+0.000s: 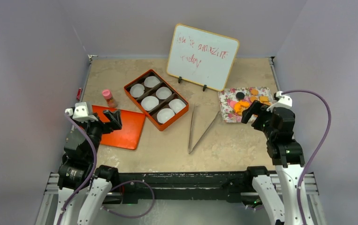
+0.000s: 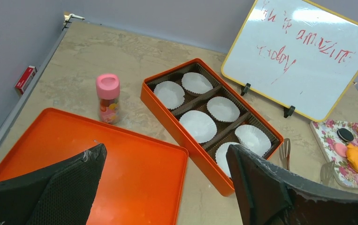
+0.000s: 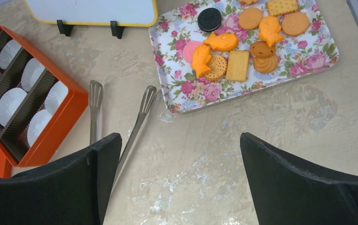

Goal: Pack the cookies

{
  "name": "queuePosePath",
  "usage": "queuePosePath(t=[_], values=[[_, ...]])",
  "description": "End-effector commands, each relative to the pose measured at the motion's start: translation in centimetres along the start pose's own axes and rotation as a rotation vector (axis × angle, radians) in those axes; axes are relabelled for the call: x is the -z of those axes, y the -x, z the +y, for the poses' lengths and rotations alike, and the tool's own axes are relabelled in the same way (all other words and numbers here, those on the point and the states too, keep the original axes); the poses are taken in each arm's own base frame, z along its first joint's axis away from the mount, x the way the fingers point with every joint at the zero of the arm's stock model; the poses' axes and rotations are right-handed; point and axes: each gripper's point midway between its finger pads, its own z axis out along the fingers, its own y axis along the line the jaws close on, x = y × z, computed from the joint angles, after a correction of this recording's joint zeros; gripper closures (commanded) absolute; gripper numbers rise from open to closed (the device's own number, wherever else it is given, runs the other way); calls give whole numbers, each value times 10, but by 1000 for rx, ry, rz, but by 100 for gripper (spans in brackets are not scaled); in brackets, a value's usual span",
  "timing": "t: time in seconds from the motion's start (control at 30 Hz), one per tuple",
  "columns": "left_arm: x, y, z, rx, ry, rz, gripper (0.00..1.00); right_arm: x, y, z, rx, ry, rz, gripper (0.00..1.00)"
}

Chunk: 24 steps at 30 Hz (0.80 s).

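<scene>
The cookies (image 1: pixel 249 103) lie on a floral tray (image 1: pixel 227 107) at the right rear. In the right wrist view they (image 3: pixel 238 37) are mostly orange, with one black (image 3: pixel 209 18) and one pink (image 3: pixel 192 48). An orange box (image 1: pixel 141 110) holds several white paper cups and no cookies. My right gripper (image 1: pixel 254 111) is open and empty just near of the tray; it (image 3: pixel 180 140) hangs over bare table. My left gripper (image 1: pixel 112 117) is open and empty above the orange lid (image 2: pixel 120 164); it also shows in the left wrist view (image 2: pixel 166 150).
Metal tongs (image 1: pixel 193 131) lie on the table between the box and the tray. A pink-capped sprinkle bottle (image 2: pixel 108 97) stands behind the lid. A whiteboard (image 1: pixel 202 56) leans on its stand at the back. Walls close in the table on both sides.
</scene>
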Motion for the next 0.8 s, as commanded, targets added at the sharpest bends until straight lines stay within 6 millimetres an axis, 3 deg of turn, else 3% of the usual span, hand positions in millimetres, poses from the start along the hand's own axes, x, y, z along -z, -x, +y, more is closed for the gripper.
queuePosePath(t=[0.0,0.5,0.77], values=[[-3,5,-4,24,-16,-28,0,-5,-6,6,-31,30,17,1],[-11,-18,-13,23,-82,17,0,-35,-53,10,-109,19,182,1],[-11,-21,-17,15,-106,19,0,-55,-82,27,-85,-38,282,1]])
